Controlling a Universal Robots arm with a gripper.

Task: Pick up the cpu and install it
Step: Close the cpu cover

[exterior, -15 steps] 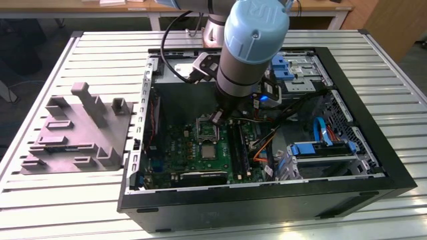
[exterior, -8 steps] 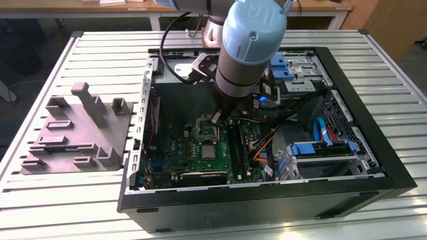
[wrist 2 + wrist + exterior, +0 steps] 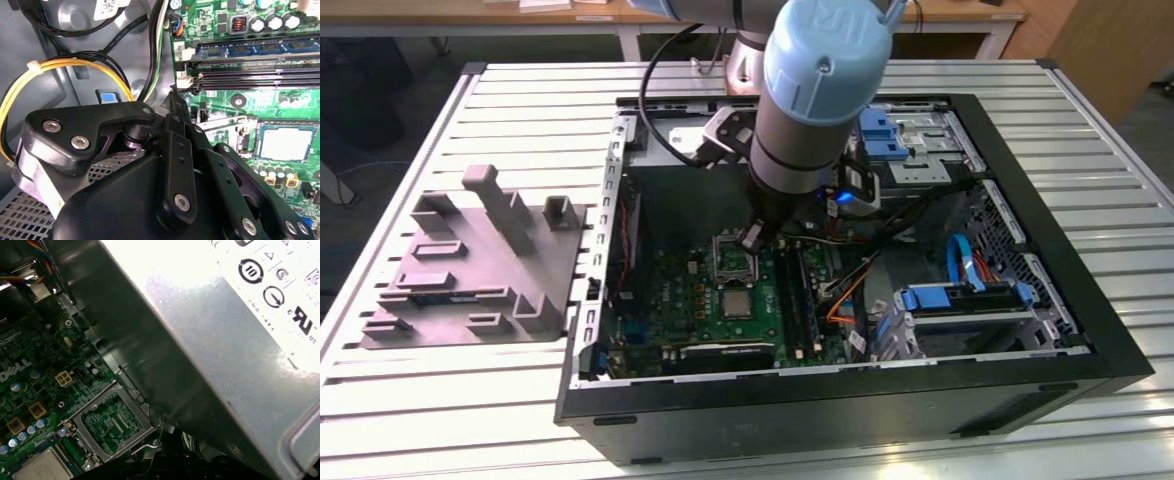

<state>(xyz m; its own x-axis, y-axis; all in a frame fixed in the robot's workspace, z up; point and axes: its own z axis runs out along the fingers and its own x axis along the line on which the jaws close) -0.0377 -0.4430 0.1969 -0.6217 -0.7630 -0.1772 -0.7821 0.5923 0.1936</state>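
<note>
The cpu (image 3: 738, 303) is a small silver square lying flat in its socket on the green motherboard (image 3: 680, 300), inside the open computer case. It appears in both wrist views too, cpu (image 3: 285, 142) and cpu (image 3: 42, 467). Just beyond it the silver socket frame (image 3: 107, 422) stands flipped open, with its wire lever (image 3: 225, 121) beside it. My gripper (image 3: 754, 240) hangs low over the raised frame, a little past the cpu. In the second wrist view the gripper (image 3: 173, 94) has its black fingers closed to a point, with nothing seen between them.
The grey plastic holder block (image 3: 467, 265) sits on the slatted table at the exterior view's left. The case wall (image 3: 854, 400), power supply (image 3: 225, 340), memory slots (image 3: 255, 75), yellow and black cables (image 3: 60, 70) and blue drive bays (image 3: 961, 297) crowd the gripper.
</note>
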